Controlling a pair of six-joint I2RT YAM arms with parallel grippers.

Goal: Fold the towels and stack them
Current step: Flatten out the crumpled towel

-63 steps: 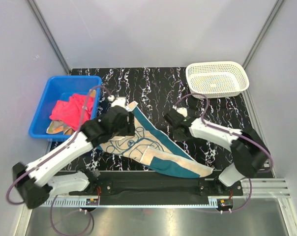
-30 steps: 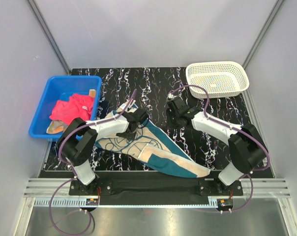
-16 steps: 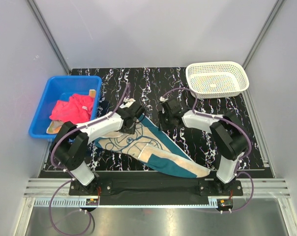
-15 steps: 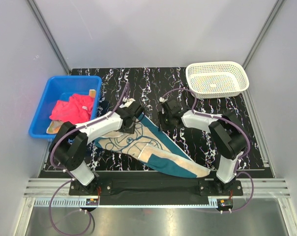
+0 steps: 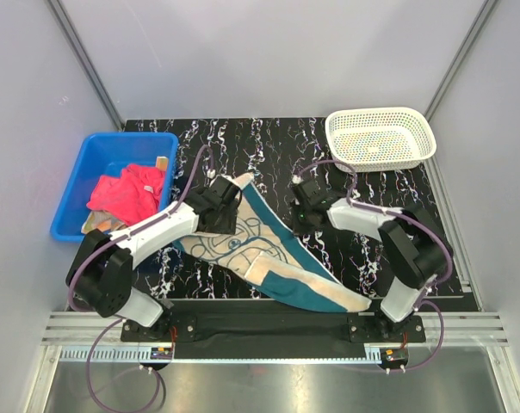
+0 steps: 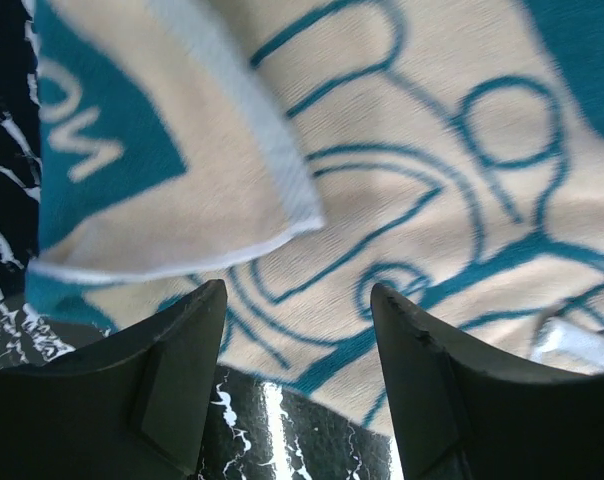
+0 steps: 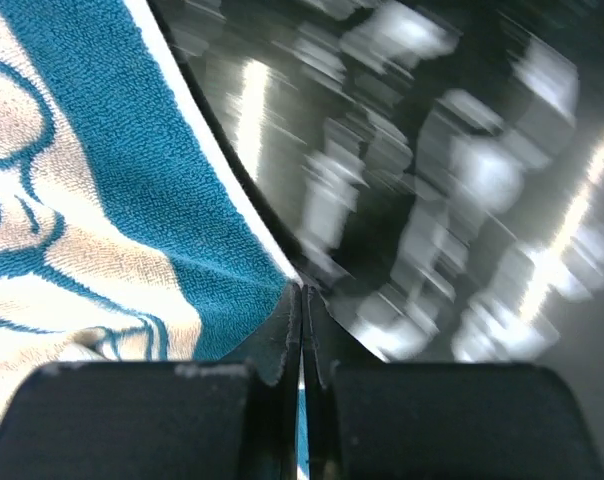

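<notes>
The teal towel (image 5: 260, 249) with its white cartoon face lies slantwise on the black table, its near end folded over. It fills the left wrist view (image 6: 432, 200). My left gripper (image 5: 219, 211) hovers open over the towel's left edge (image 6: 300, 300), holding nothing. My right gripper (image 5: 299, 217) is shut, its tips (image 7: 300, 290) pinching the towel's right edge (image 7: 112, 200). The pink-red towel (image 5: 126, 191) lies crumpled in the blue bin (image 5: 96, 151). The orange-peach towel (image 5: 96, 225) peeks out below it.
A white mesh basket (image 5: 380, 138) stands at the far right corner. The blue bin sits at the table's left edge. Grey walls close in both sides and the back. Bare black marble table (image 5: 363, 249) shows right of the towel.
The left gripper moved down over the towel's far end. The right gripper shifted left to the towel's edge. The towel's far end is now wider, its near end still folded over.
</notes>
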